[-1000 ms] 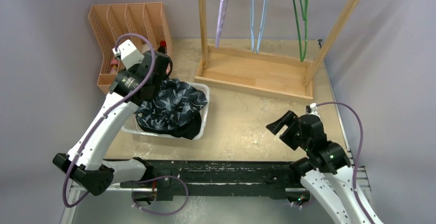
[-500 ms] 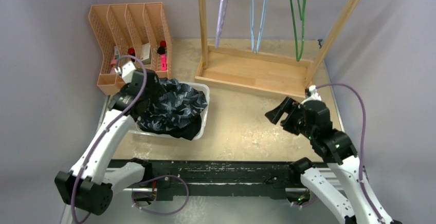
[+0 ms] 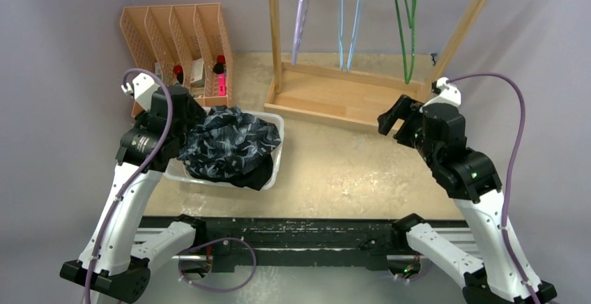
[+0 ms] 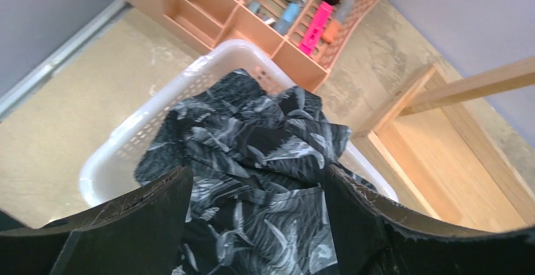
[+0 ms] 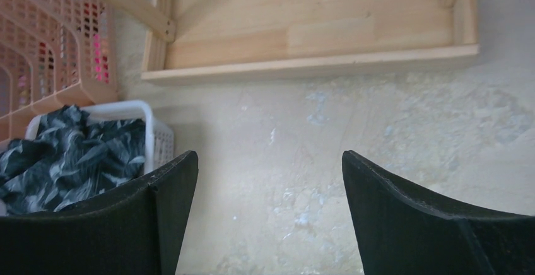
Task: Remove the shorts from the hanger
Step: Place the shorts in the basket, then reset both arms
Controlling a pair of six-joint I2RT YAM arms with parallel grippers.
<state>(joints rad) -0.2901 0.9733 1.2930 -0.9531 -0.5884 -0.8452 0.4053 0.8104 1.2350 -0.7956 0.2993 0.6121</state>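
Tabletop with bare hangers, shorts heaped in the basket

Beige table [image 3: 334,171] across the whole view, with a wooden rack [image 3: 348,102] at the back. Off its rail, hangers [image 3: 352,18] (purple, blue, green), all bare as far as can be seen. Left of the rack, a white basket [image 3: 277,152] with the shorts heaped inside: dark patterned pair [image 3: 233,143] on top, black pair [image 3: 259,176] under it and spilling over the near rim; no tan or white pair to be made out. No clear long axis to the crumpled heap. Right above the basket's left side, the left gripper [image 4: 257,177], jaws spread wide and empty, with the patterned fabric directly below and ahead. Well apart to the right, near the rack's right post, the right gripper [image 5: 268,161], likewise wide open with nothing in it, pointed more level than down, toward the left. Judged from that: nothing left on a hanger, so probably little more to do; should the heap need a touch, plainly work for the left arm as the nearer one
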